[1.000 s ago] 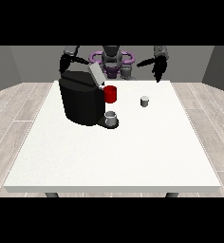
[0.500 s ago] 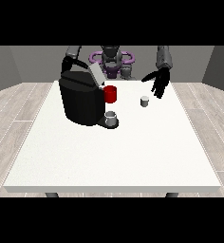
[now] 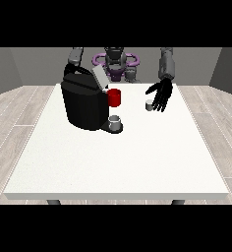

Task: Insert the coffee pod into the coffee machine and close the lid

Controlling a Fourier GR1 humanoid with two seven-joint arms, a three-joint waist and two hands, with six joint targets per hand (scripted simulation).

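Note:
A black coffee machine (image 3: 83, 104) stands on the white table (image 3: 118, 157) at the view's left, its grey lid (image 3: 99, 77) tilted up and open. On its front sits a red part (image 3: 114, 97), with a small grey cup (image 3: 115, 121) on the drip base below. A small grey coffee pod (image 3: 149, 105) stands upright on the table right of the machine. The hand at the view's right (image 3: 161, 95) hangs just beside the pod, fingers straight and pointing down, holding nothing. The other hand is partly hidden behind the machine; its top (image 3: 75, 56) shows above it.
The robot's torso (image 3: 116, 64) is at the table's far edge. Wide bare table surface lies in front of the machine and the pod, towards the camera.
The hand at the view's right has come down and in towards the pod, from raised near the table's far edge to right beside it. Machine, lid and pod have not moved.

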